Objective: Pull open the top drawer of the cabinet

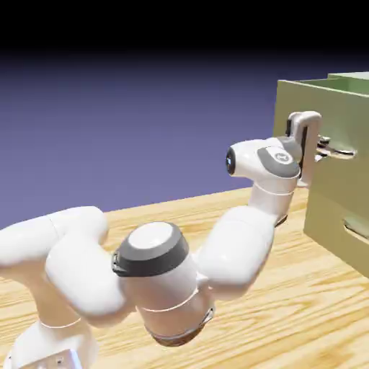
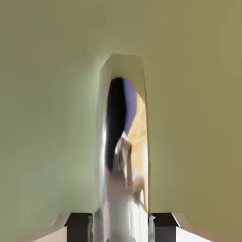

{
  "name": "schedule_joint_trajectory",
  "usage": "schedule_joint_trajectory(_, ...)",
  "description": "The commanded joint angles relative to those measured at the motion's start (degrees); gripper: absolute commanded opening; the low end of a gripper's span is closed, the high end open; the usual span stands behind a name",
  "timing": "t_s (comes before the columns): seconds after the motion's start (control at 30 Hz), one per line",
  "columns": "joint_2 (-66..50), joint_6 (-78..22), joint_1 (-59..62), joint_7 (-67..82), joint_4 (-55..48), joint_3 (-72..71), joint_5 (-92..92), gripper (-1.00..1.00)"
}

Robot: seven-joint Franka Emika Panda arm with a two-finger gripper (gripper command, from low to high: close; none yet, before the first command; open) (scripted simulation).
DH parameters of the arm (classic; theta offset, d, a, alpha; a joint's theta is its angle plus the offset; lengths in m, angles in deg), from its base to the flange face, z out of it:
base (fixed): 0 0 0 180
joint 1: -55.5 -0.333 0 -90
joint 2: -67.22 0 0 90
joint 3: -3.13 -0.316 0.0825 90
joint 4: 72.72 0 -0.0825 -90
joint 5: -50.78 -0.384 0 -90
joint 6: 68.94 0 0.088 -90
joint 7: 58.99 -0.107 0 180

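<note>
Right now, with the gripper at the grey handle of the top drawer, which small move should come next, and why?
Probably a short, straight pull away from the pale olive-green cabinet. The gripper is shut on the slim grey metallic bar handle, and the top olive-green drawer looks well opened.

A light wooden table (image 1: 288, 303) carries the olive-green cabinet (image 1: 328, 194).

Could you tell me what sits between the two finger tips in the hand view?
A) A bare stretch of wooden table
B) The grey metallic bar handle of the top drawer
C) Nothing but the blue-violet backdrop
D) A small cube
B: the shiny grey handle fills the gap between the finger tips, with the olive-green front of the top drawer behind it, so the gripper is shut on the handle.
</note>
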Motion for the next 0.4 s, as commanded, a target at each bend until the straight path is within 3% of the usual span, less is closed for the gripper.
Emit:
schedule_joint_trajectory(0.0, -1.32, -0.9, 0.87, 1.15, 1.77, -0.44, -0.15, -1.0)
schedule_joint_trajectory(0.23, -2.18, -4.76, 10.51, -0.04, 15.22, -1.27, -1.51, -1.0)
schedule_joint_trajectory(0.27, -2.18, -4.76, 10.51, -0.04, 15.22, -1.27, -1.51, 1.0)
schedule_joint_trajectory(0.37, -2.56, -5.68, 13.76, -0.26, 19.38, -1.7, -2.23, 1.0)
